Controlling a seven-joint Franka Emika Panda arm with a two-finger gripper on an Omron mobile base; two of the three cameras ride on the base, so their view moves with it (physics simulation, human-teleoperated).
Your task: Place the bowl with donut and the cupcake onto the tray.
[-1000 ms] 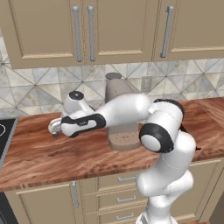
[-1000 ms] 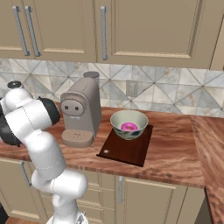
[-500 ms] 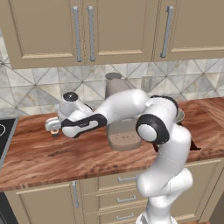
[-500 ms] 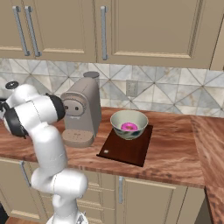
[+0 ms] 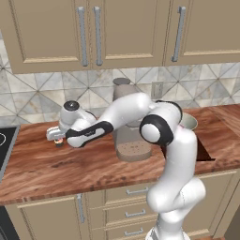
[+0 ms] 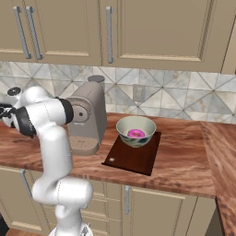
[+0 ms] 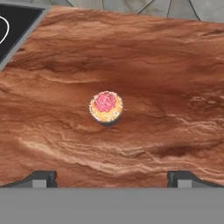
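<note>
Bowl [image 6: 136,130] with donut [image 6: 135,133] sitting on tray [image 6: 133,156], frame centre; gripper [image 5: 57,138] hanging fingers apart over cupcake [image 7: 106,107] (not yet grasped).

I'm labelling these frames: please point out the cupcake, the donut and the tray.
cupcake [image 7: 106,106]: hand view, frosted top.
donut [image 6: 135,133]: right base view, pink icing.
tray [image 6: 134,158]: right base view, bare surface before the bowl.

The surface [image 7: 166,74] looked like polished reddish wood with flowing grain — smooth, faintly glossy. The cupcake [image 7: 106,106] had a grainy, sugared pink top, while the bowl [image 6: 136,130] seemed glazed ceramic on a matt dark tray [image 6: 133,156] — the coffee machine [image 6: 87,117] looked like satin plastic.
</note>
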